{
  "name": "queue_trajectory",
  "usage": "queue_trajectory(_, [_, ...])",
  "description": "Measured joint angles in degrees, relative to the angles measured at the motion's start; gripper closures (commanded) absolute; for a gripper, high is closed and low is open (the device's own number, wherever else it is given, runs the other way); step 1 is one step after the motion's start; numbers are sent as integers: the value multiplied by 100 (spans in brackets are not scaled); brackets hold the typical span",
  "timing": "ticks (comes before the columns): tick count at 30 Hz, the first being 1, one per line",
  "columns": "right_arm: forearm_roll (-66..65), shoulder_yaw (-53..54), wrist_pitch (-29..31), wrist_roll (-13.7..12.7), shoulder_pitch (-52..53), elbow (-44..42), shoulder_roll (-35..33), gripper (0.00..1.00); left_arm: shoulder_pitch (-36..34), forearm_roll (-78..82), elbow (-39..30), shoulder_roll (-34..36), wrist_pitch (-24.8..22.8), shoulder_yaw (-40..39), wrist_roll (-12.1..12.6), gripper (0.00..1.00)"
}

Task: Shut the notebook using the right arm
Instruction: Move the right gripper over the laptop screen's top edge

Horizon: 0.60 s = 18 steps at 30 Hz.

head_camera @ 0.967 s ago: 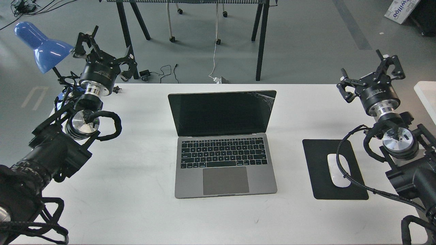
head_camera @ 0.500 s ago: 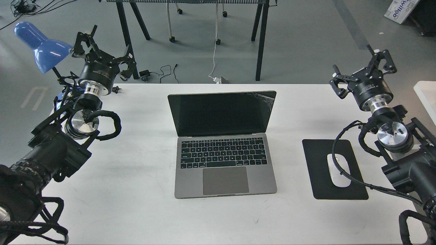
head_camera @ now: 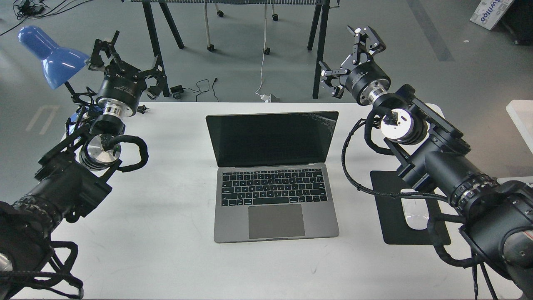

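Observation:
The notebook (head_camera: 272, 179) is a slim grey laptop standing open in the middle of the white table (head_camera: 166, 250). Its black screen faces me and is cracked at the top right corner. My right arm (head_camera: 433, 162) reaches in from the right. Its gripper (head_camera: 347, 58) is open and empty, held above and behind the lid's top right corner, apart from it. My left gripper (head_camera: 127, 54) is open and empty at the far left, next to the blue lamp (head_camera: 50, 56).
A black mouse pad (head_camera: 393, 216) with a white mouse (head_camera: 414, 214) lies right of the laptop, partly under my right arm. A black table's legs (head_camera: 318, 50) stand on the floor behind. Cables lie on the floor.

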Motion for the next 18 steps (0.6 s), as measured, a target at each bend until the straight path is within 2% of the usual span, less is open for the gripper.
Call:
queue_trajectory(13, [18, -531, 48, 1, -54, -7, 27, 0, 6, 4, 0, -5, 0, 3, 0, 0])
queue_trajectory(18, [22, -699, 79, -18, -272, 521, 27, 0, 7, 4, 1, -5, 0, 3, 0, 0])
